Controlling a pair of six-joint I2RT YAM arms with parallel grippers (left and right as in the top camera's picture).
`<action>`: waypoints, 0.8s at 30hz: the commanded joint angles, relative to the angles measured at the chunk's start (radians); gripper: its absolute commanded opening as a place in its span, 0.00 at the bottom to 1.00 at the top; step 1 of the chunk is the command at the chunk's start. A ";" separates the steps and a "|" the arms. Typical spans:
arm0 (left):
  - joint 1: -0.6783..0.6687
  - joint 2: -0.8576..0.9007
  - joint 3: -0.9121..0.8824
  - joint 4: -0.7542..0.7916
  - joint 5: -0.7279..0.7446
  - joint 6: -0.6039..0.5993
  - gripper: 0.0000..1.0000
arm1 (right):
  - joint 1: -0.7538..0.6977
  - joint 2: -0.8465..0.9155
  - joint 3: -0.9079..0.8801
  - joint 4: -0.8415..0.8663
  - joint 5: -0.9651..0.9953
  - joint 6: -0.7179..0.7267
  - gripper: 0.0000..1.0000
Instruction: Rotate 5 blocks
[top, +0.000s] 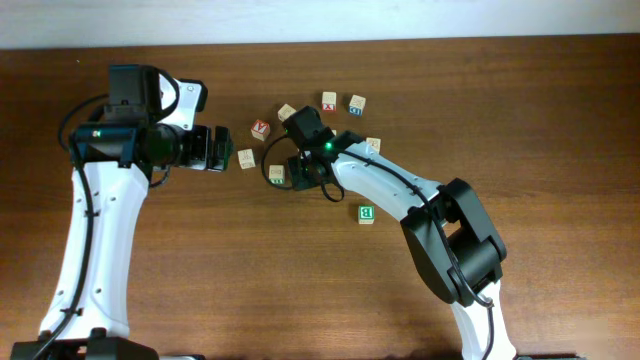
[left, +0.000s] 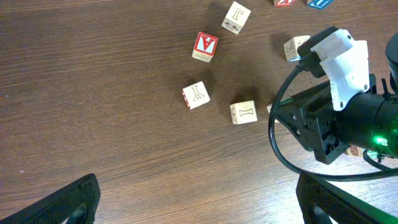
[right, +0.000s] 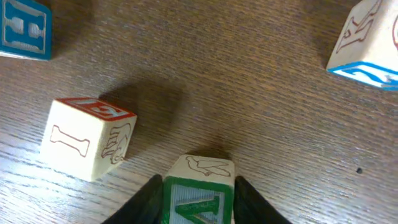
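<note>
Likely light, stiff and slick, the green-faced block (right: 198, 202) sits pinched at opposite sides by the right fingers (right: 153, 198). Left fingers (left: 68, 202), at nine o'clock, gape open.

Even bright light washing the brown table (top: 250, 290) from above, we're seeing soft short shadows pooling beside the cubes (right: 87, 140), a green lamp (top: 326, 150) glowing on the right arm (top: 380, 180), wood grain reading crisp up close, the green-faced block (right: 198, 202) and dark fingers (right: 149, 202) blurring at the bottom edge.
</note>
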 joint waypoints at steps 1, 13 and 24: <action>0.003 0.003 0.019 0.002 0.005 0.009 0.99 | 0.005 0.000 0.051 -0.081 0.020 0.016 0.27; 0.002 0.003 0.019 0.002 0.005 0.010 0.99 | -0.049 -0.046 -0.043 -0.459 0.016 0.253 0.27; 0.003 0.003 0.019 0.002 0.005 0.010 0.99 | -0.101 -0.046 0.151 -0.470 0.007 0.132 0.54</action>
